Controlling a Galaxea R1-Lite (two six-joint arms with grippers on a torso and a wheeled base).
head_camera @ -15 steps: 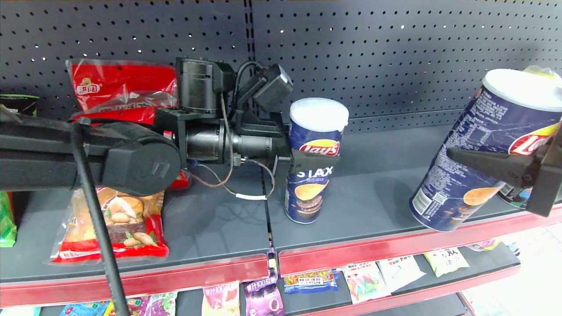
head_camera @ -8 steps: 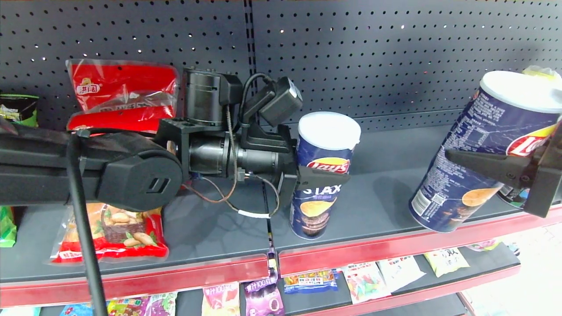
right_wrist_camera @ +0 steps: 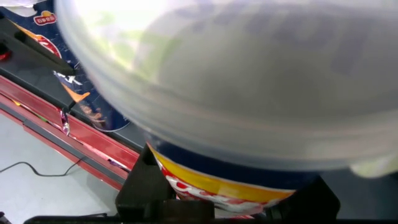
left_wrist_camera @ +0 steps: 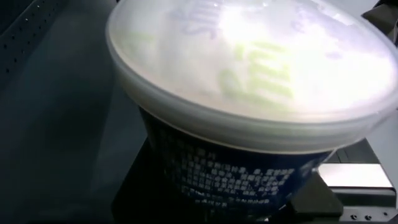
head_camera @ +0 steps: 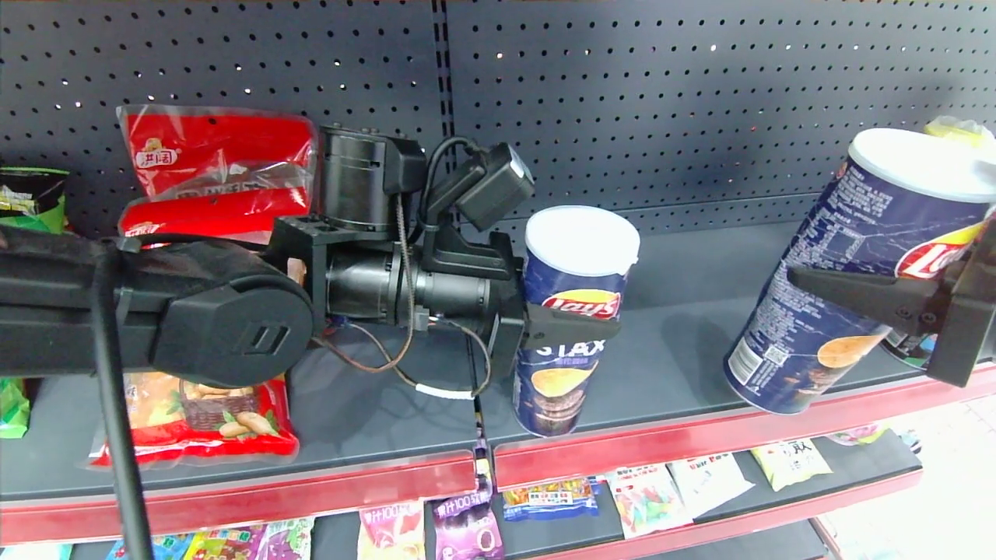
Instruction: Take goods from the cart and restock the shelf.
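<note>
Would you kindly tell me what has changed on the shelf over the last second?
The left gripper, shut on the upright chip can, carried it right and down in the head view; its base is now near the shelf's red front edge. The right gripper and its tilted chip can stayed put, as did the snack bags.
</note>
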